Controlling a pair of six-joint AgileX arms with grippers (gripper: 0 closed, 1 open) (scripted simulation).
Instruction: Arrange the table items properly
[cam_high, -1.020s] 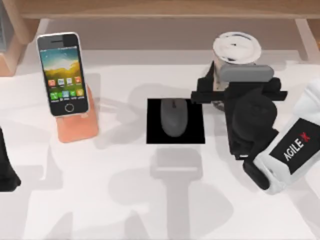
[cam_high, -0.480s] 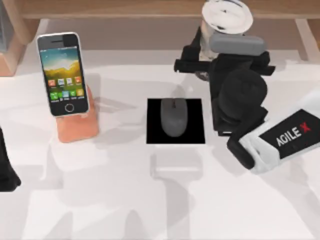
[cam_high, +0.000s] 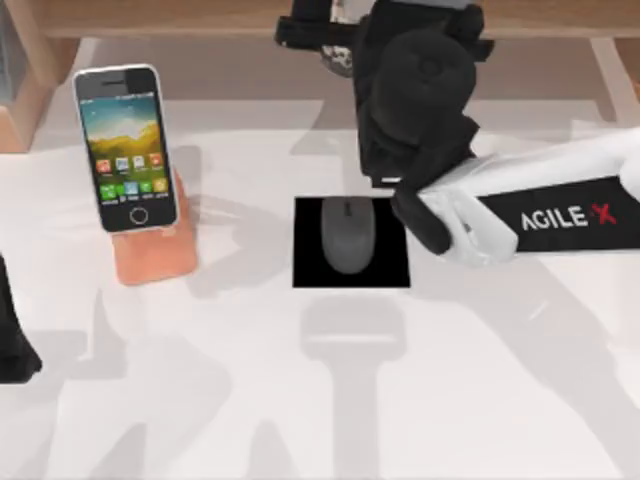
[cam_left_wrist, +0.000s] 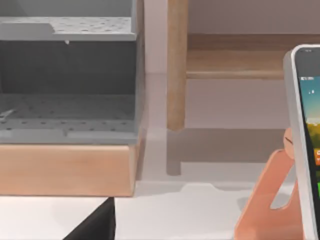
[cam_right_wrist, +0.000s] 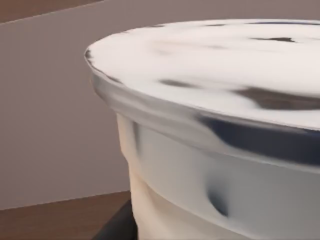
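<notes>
My right gripper (cam_high: 345, 35) reaches to the table's far edge at the centre and is shut on the milk-tea cup, which its black body covers in the top view. The right wrist view looks close at the cup's white lid (cam_right_wrist: 225, 65) and clear, creamy wall (cam_right_wrist: 190, 200). The grey mouse (cam_high: 347, 235) lies on the black pad (cam_high: 385, 265) at mid-table. The white smartphone (cam_high: 125, 148) leans on the peach stand (cam_high: 155, 255) at the left; the left wrist view has the phone's edge (cam_left_wrist: 305, 140) and the stand (cam_left_wrist: 270, 205). My left arm (cam_high: 10, 340) is parked at the left edge.
A wooden shelf rail (cam_high: 200, 18) runs along the back of the table. In the left wrist view a grey perforated tray (cam_left_wrist: 70, 80) sits in a wooden frame (cam_left_wrist: 65, 170) beside a wooden post (cam_left_wrist: 176, 65). White tabletop (cam_high: 320, 400) stretches across the front.
My right gripper has carried the milk-tea cup from right of the black pad toward the back and to the left, up to the far edge. Mouse, phone and left arm stayed still.
</notes>
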